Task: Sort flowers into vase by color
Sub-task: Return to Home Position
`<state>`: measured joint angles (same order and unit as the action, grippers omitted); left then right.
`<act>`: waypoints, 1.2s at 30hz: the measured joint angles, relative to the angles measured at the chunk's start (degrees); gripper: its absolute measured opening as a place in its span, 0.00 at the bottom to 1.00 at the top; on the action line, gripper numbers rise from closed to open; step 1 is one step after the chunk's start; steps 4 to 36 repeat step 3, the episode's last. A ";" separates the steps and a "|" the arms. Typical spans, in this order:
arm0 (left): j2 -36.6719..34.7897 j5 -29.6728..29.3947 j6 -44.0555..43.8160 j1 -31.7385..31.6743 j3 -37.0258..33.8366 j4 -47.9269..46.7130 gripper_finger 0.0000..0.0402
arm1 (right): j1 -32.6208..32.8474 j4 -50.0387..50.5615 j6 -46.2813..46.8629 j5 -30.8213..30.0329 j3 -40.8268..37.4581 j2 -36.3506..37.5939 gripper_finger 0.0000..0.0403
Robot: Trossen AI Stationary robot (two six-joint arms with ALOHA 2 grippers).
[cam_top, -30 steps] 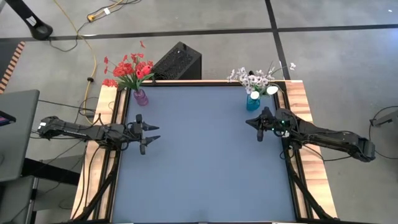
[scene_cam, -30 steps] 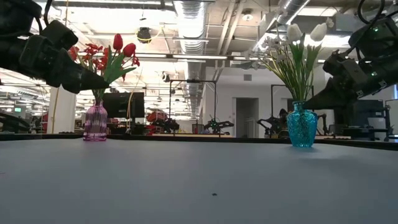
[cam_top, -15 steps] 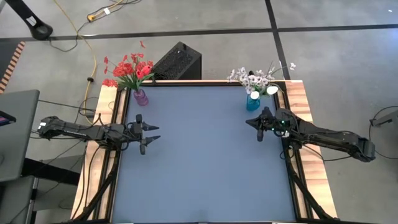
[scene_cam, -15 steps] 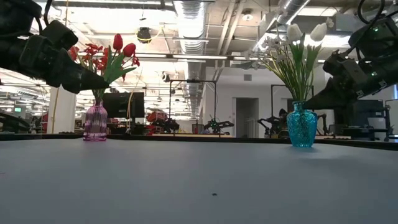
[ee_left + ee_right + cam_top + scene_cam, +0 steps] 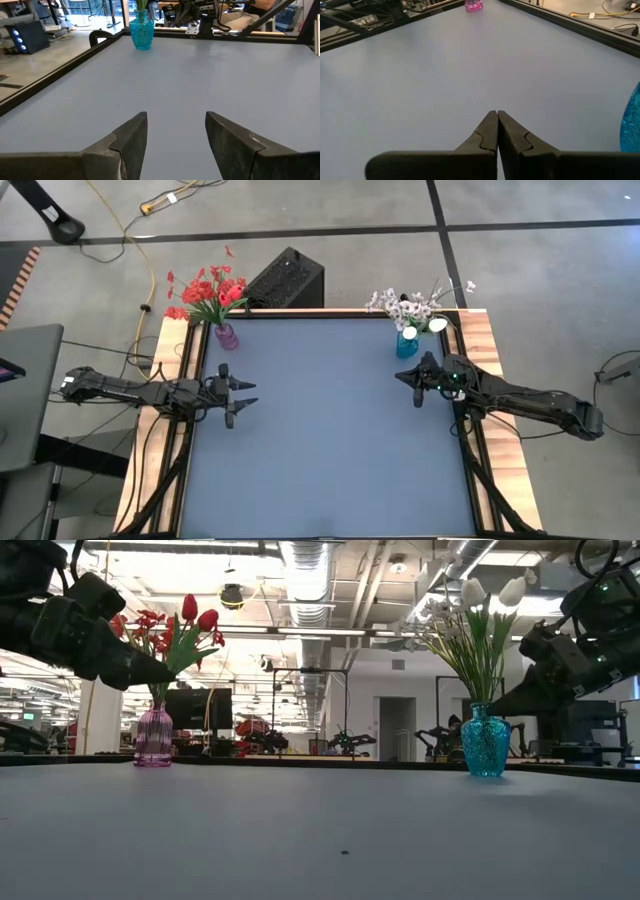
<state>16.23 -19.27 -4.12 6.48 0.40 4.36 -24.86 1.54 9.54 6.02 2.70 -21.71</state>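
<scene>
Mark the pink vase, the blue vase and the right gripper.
pink vase (image 5: 153, 740): low view, on its body.
blue vase (image 5: 486, 746): low view, on its body.
right gripper (image 5: 496, 114): right wrist view, where its shut fingertips meet.

1. In the left wrist view the edge cuts the white flowers (image 5: 141, 4) to stub stalks above the blue vase (image 5: 141, 34).
2. In the right wrist view we see only the pink vase (image 5: 473, 5) at its lower part and a sliver of the blue vase.
3. From above, the red flowers (image 5: 205, 288) are too small for us to count.
4. In the low view the left arm (image 5: 60, 625) and right arm (image 5: 585, 645) run off the sides.
</scene>
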 joint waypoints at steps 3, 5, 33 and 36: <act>0.00 0.00 0.00 0.00 0.02 0.00 0.47 | 0.00 -0.02 0.00 0.00 0.00 0.00 0.08; 0.00 0.00 0.00 0.00 0.02 0.00 0.47 | 0.00 -0.02 0.00 0.00 0.00 0.00 0.08; 0.00 0.00 0.00 0.00 0.02 0.00 0.47 | 0.00 -0.02 0.00 0.00 0.00 0.00 0.08; 0.00 0.00 0.00 0.00 0.02 0.00 0.47 | 0.00 -0.02 0.00 0.00 0.00 0.00 0.08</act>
